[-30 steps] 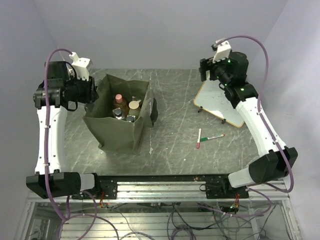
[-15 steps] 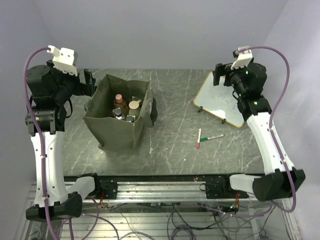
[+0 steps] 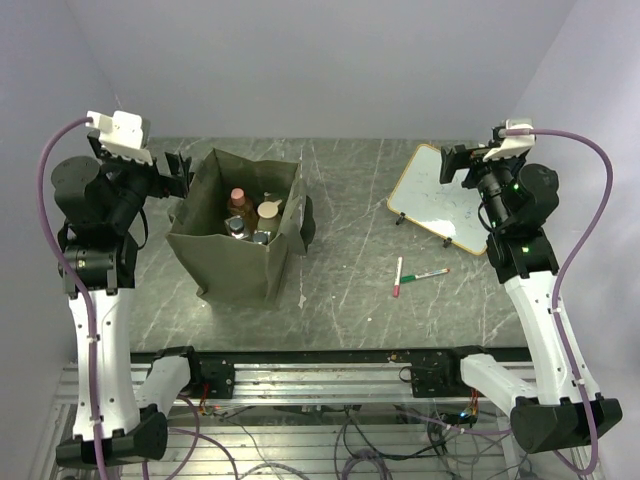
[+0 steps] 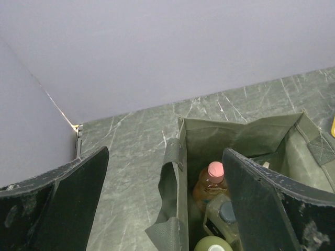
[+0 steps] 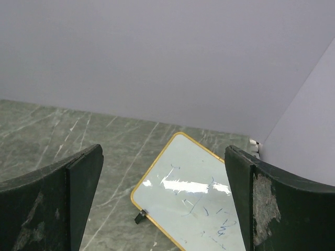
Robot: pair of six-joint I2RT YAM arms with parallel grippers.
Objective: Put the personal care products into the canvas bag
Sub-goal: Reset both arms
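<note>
Since both pairs of jaws are spread wide with nothing between them, I'm carrying nothing: left gripper (image 4: 165, 157) hangs just left of the canvas bag (image 3: 235, 268) by its far-left corner, right gripper (image 5: 163, 151) well off to the bag's right. Nearest, right of the bag: red marker pen (image 3: 398, 276) and green marker pen (image 3: 431, 272), not mine to move. Bag is soft fabric, walls slumping, a strap handle (image 4: 168, 178) flopped at its left rim. I'd expect it to shift or fold if nudged, so come in from above and don't lean on the rim. Inside the bag, upright and packed close: amber bottle (image 4: 212, 183) with a pink cap, beige-capped bottle (image 3: 267, 211), dark-capped bottles (image 3: 235, 226). Probably light rigid plastic, smooth and round, so slippery. If one needs reseating, pinch across the body just under the cap, not the cap itself. I see no product outside the bag. Farthest, far right of the bag: whiteboard (image 3: 440, 200).
</note>
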